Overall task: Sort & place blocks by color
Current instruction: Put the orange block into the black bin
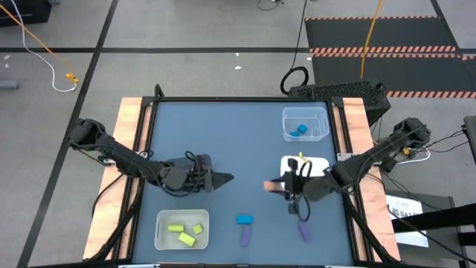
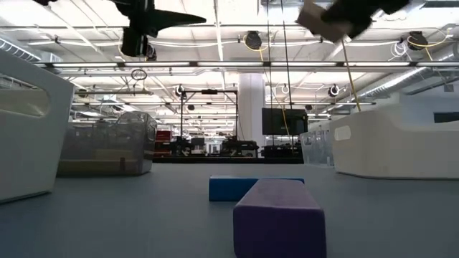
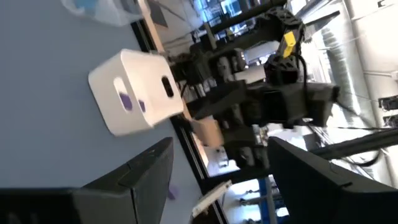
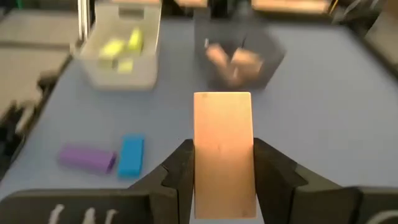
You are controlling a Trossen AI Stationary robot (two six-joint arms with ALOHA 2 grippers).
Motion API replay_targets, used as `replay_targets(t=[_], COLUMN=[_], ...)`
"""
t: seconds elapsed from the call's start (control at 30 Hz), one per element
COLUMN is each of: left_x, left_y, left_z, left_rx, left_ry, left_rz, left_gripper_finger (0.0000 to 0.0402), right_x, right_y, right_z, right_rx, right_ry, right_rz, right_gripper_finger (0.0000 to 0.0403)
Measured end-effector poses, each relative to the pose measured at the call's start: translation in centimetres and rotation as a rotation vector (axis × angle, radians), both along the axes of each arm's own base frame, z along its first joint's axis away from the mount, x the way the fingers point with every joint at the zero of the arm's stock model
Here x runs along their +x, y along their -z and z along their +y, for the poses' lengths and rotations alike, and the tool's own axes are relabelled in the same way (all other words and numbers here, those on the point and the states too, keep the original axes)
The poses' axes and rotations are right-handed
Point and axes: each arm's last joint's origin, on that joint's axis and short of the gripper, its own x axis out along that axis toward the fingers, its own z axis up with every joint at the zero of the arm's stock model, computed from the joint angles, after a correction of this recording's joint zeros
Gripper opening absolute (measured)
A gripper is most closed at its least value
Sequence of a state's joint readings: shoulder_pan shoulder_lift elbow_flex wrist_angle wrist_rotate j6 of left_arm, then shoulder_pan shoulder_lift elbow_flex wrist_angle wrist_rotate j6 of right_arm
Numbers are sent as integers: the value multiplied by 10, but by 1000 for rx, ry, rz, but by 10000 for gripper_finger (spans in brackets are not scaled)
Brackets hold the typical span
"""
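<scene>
My right gripper is pinching a salmon-tan block between its two fingers. The block is a flat bar, and most of its length stands out past the fingertips. In the high view this gripper hangs over the middle of the table, just beside the white bin, and it is raised well above the surface.

The first risk I see is the grip itself. The fingers hold only the lower part of the bar, so a quick turn of my wrist could make it swing or slip out. It would then fall on the bare table, close to the white bin.

Ahead of the block, in my wrist view, stands a dark bin with what look like other tan pieces inside. I judge that this is where the bar belongs. The bin of yellow-green blocks stands just beside it, so a release a little to that side would put the bar with the wrong colour.

My left gripper waits near the table's middle with its fingers spread and holding nothing. It is not far from my path, and crossing too low could make the arms touch.

A blue block and two purple blocks lie on the table, not yet sorted.
</scene>
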State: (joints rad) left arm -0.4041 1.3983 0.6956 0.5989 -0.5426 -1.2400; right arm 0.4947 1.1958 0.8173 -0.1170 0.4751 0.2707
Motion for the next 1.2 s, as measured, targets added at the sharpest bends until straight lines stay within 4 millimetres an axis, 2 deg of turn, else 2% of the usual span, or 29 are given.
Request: replay_targets(t=[0.2,0.33,0.43,0.6,1.0,1.2], left_x=[7,10,11,13,17,17], left_y=[-4,-15,-20,-19,-14,-6], left_z=[19,28,33,38,43,44], left_rx=[143,336,399,403,383,342], left_ry=[-58,-47,-42,-50,-65,-54], left_rz=[-14,-85,-125,-122,-105,-41], left_gripper_finger=[257,257,257,257,257,257], right_x=[15,25,32,45,93,107], right_y=[-22,-29,-33,-29,-17,-15], right_z=[-15,-24,-30,-37,-49,-51], right_rx=[-39,-57,-50,-48,-105,-166], right_ry=[14,46,78,117,184,150], right_rz=[-207,-303,-368,-391,-326,-307], right_gripper_finger=[110,110,110,110,110,110])
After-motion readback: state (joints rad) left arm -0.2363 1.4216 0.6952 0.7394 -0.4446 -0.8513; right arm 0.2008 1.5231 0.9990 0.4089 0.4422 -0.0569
